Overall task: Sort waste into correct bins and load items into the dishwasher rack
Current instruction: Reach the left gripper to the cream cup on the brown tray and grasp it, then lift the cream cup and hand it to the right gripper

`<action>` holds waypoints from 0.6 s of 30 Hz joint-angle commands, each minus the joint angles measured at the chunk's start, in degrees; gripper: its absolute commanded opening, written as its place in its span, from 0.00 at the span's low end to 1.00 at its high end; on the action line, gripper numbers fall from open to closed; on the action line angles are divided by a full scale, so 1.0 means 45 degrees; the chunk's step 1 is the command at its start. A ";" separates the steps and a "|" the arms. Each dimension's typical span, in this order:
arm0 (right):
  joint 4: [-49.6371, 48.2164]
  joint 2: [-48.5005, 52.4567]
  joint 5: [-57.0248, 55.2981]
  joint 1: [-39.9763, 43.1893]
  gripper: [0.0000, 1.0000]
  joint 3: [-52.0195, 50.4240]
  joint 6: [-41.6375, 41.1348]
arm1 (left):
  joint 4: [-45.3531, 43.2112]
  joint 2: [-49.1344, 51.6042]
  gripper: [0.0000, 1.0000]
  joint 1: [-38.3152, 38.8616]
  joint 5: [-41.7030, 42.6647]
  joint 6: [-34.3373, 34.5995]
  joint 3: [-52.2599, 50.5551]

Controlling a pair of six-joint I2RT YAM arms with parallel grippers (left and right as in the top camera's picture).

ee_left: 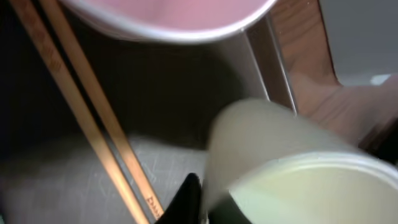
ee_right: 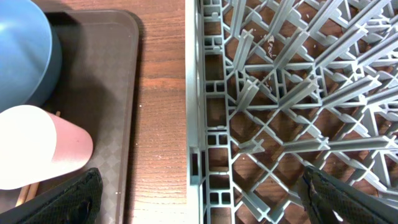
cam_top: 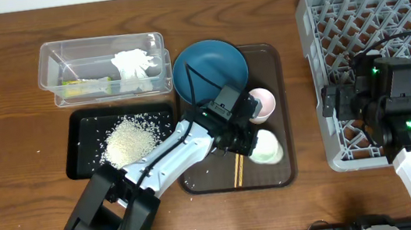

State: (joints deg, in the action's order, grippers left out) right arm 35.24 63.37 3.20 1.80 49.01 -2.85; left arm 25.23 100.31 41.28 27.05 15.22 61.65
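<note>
**Left jaws closed at the whitish cup, right jaws wide and empty**

The left gripper [cam_top: 249, 135] had its jaws drawn nearly together low over the brown tray [cam_top: 272, 67]. In the left wrist view two dark fingertips [ee_left: 188, 198] showed, one on each side of the wall of the whitish cup [ee_left: 292, 180] near its rim. One finger was just inside the rim, so the cup's wall was pinched between the two. That view was blurred and cut off the cup at the right and bottom edges. The pinkish cup [cam_top: 264, 101] stood just beside it on the same tray. The chopsticks [ee_left: 111, 121], two sticks side by side, lay on the tray floor; from overhead only their lower ends showed past the gripper.

The right gripper [ee_right: 205, 199] hung over the left edge of the rack [cam_top: 373, 8], its fingers [ee_right: 65, 199] spread as far apart as they go, with nothing between them. The arm covered part of the rack's grid.

There was one blue bowl [cam_top: 209, 69] at the tray's upper left corner, partly crossed by the left arm's cable. One clear tub [cam_top: 53, 59] held one snack wrapper [cam_top: 88, 86] and one crumpled tissue [cam_top: 132, 63]. One black tray [cam_top: 78, 166] just below it held one heap of rice [cam_top: 128, 140], with loose grains scattered around the heap.
</note>
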 commanded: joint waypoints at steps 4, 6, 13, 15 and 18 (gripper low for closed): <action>0.0189 -0.0010 0.0102 -0.0228 0.99 0.0253 -0.0209 | 0.0947 -0.1909 0.06 -0.0855 0.0238 -0.0010 0.0107; 0.0063 -0.0010 0.0117 -0.0228 0.99 0.0253 -0.0214 | 0.1039 -0.2783 0.06 -0.1263 0.0238 -0.0010 0.0107; -0.1355 0.0112 0.4726 -0.0228 0.99 0.0253 0.1355 | -0.0719 -0.4386 0.07 -0.3405 0.1491 0.0767 0.0107; -0.1875 0.0272 0.7155 -0.0228 0.99 0.0253 0.2370 | -0.1821 -0.4143 0.06 -0.4163 0.3016 0.1273 0.0107; -0.2482 0.0636 1.1001 -0.0238 0.99 0.0253 0.4017 | -0.3667 -0.3337 0.06 -0.5119 0.5275 0.2419 0.0107</action>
State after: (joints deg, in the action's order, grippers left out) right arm 24.99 64.58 30.15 1.80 49.12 5.82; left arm 12.03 82.06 21.30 38.28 20.60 61.76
